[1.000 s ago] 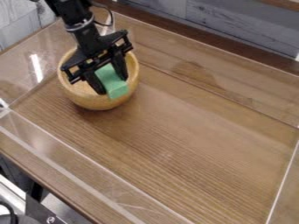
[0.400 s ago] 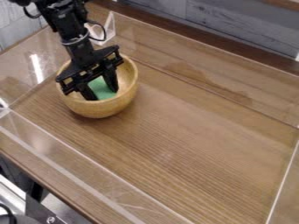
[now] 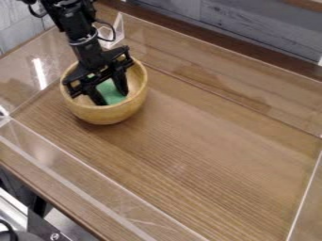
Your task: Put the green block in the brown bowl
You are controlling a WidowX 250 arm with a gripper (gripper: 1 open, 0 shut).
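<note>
a black robot gripper (image 3: 101, 88) is reaching steeply down into the brown bowl (image 3: 131, 105), which is sitting at the far left of a wooden table (image 3: 201, 141). compared with a second ago, the gripper has barely moved, and its fingers are still inside the rim. that is suggesting the carrying part of the task is nearly over and only the release is left. the fingers are clenched around the green block (image 3: 115, 92), which is showing as a bright green patch between them, down within the bowl's hollow. whether the block's lower end is already touching the bowl's inside is hidden by the gripper. nothing else is showing in the bowl. a grey wall is running along the far side of the table.
</note>
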